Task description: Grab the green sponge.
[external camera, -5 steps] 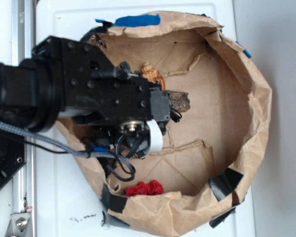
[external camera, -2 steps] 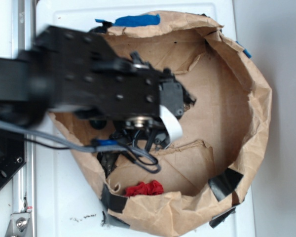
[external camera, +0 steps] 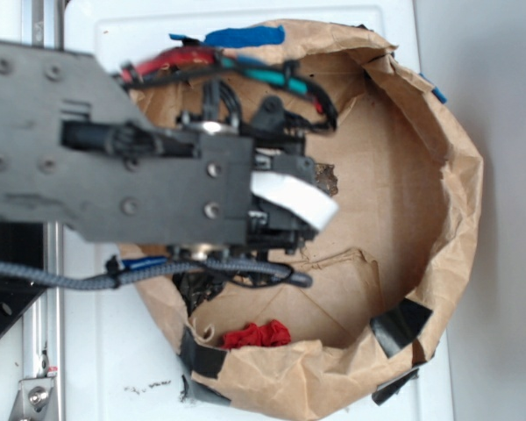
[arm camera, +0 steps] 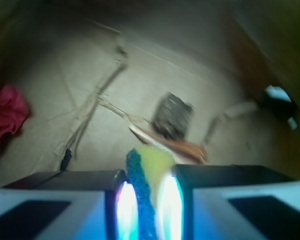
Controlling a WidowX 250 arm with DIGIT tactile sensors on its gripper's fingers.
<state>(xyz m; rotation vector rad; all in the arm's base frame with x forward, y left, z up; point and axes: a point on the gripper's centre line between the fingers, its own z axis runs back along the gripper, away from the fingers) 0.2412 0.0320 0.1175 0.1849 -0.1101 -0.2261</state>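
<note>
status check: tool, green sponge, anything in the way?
Tool shut on green sponge, pinched between both fingers. Sponge off the paper floor. Red cloth and dark scrap lie below, apart. Nothing in the way.

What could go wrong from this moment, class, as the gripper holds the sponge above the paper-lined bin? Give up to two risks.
1. The green sponge sits squeezed between the fingers with only a soft foam edge showing, so it might slip out if the gripper moves fast.
2. The arm fills much of the brown paper bin in the exterior view, so its cables could perhaps snag the torn paper rim.
</note>
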